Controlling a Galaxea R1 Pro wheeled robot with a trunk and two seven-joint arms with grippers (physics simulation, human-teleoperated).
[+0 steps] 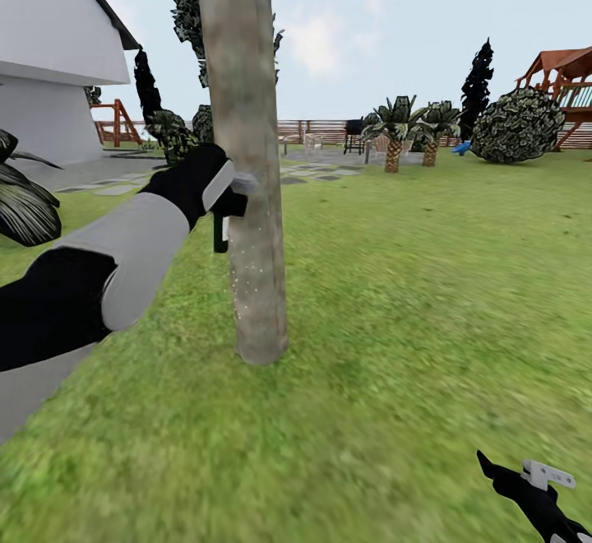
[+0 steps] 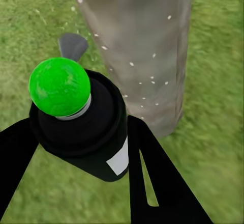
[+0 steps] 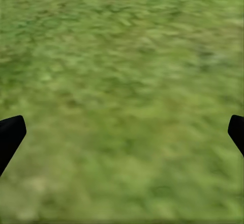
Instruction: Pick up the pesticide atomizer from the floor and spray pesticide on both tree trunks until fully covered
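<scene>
Left arm (image 1: 123, 263) stretched forward and up from the lower left of the head view, wrist level with mid-trunk. Left end effector (image 1: 224, 197) sits right against the near side of the tree trunk (image 1: 247, 156), clenched on the pesticide atomizer (image 1: 222, 234); from the head camera only a dark bit of the sprayer shows hanging below the wrist.

Left wrist view gives the detail: the atomizer (image 2: 86, 124) is a black can with a round green cap and a small white label, pinned between the two black fingers (image 2: 152, 183). Trunk (image 2: 147, 51) is just beyond it, close, with white specks scattered over the bark. Head view shows the same pale speckling on the lower trunk only faintly.

Right end effector (image 1: 526, 485) is low at the bottom-right corner of the head view, over the grass (image 1: 411, 321), well apart from the tree. Right wrist view: the two dark fingertips (image 3: 10, 135) sit at opposite edges of the frame, spread wide, nothing between them but blurred lawn (image 3: 122, 96).

Background in the head view: white house (image 1: 49, 58) at left, wooden fence (image 1: 316, 130), small palms (image 1: 399, 127), play structure (image 1: 567, 82) at right.
</scene>
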